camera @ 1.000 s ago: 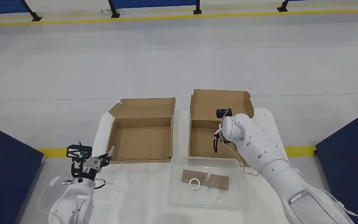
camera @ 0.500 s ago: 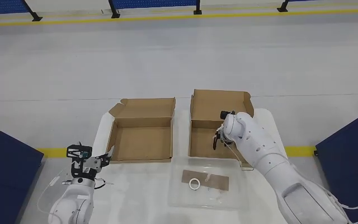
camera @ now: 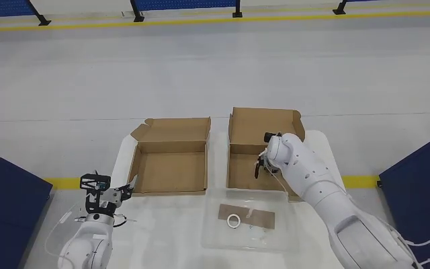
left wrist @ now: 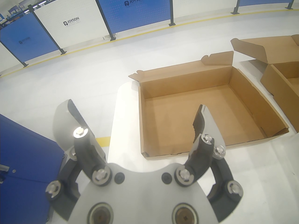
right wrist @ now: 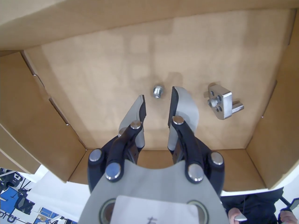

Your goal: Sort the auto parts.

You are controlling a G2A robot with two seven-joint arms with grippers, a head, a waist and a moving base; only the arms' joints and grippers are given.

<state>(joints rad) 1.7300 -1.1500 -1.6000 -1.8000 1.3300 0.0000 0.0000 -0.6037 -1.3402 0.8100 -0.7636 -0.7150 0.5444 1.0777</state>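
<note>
From above, two open cardboard boxes sit side by side at the far side of a white table (camera: 161, 222): the left box (camera: 171, 171) and the right box (camera: 242, 168). Nearer the robot lies one clear tray (camera: 282, 232), which holds one cardboard strip (camera: 259, 216) and one white ring (camera: 234, 220). The left gripper (camera: 124, 190) hangs over the table's near left corner, apart from the left box. The right gripper (camera: 259, 168) is down inside the right box. Pale floor (camera: 215, 74) lies all around, with a yellow line (camera: 201, 20) across its far side.

In the left wrist view, the left gripper (left wrist: 135, 108) has its two fingers spread wide with nothing between them. It sits above the table edge, just short of the left box (left wrist: 186, 117). The second box (left wrist: 280, 75) stands beside that one. Blue and white panels (left wrist: 130, 3) on black posts fence the room behind.

In the right wrist view, the right gripper (right wrist: 157, 101) has its fingers a little apart and grips nothing. Two parts lie on the bottom of the box. One small bolt (right wrist: 158, 92) is just past the fingertips and in line with the gap. One metal block (right wrist: 220, 103) with holes and a pin lies off to one side, apart from the bolt.
</note>
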